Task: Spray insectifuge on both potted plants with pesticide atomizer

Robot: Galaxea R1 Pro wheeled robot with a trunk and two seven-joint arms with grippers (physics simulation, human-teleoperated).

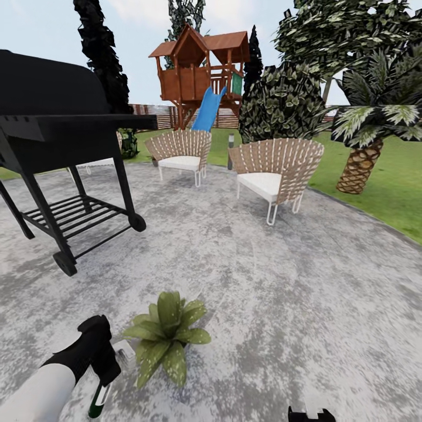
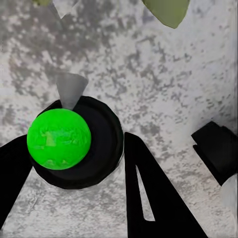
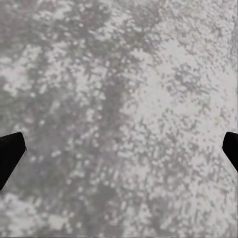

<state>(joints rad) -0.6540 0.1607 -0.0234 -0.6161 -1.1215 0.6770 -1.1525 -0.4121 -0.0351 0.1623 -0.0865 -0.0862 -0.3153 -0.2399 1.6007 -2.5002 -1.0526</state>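
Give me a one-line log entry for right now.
left gripper: around pesticide atomizer, over paving | potted plant: beside it | right gripper: open, empty

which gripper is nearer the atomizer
Left. The left gripper has its fingers on either side of the atomizer, beside the potted plant. The right gripper hangs well off to the plant's other side, over bare paving.

Paved ground (image 1: pixel 252 275): a broad, mottled grey stone patio with a curved edge meeting the lawn (image 1: pixel 387 193). Standing on it: a black wheeled grill (image 1: pixel 58 146) at the left; two wicker chairs with white cushions, one farther back (image 1: pixel 181 153) and one nearer the lawn (image 1: pixel 274 173); a potted plant (image 1: pixel 167 334) with broad pointed green leaves in the foreground. The same speckled paving appears in both wrist views (image 3: pixel 129 119).
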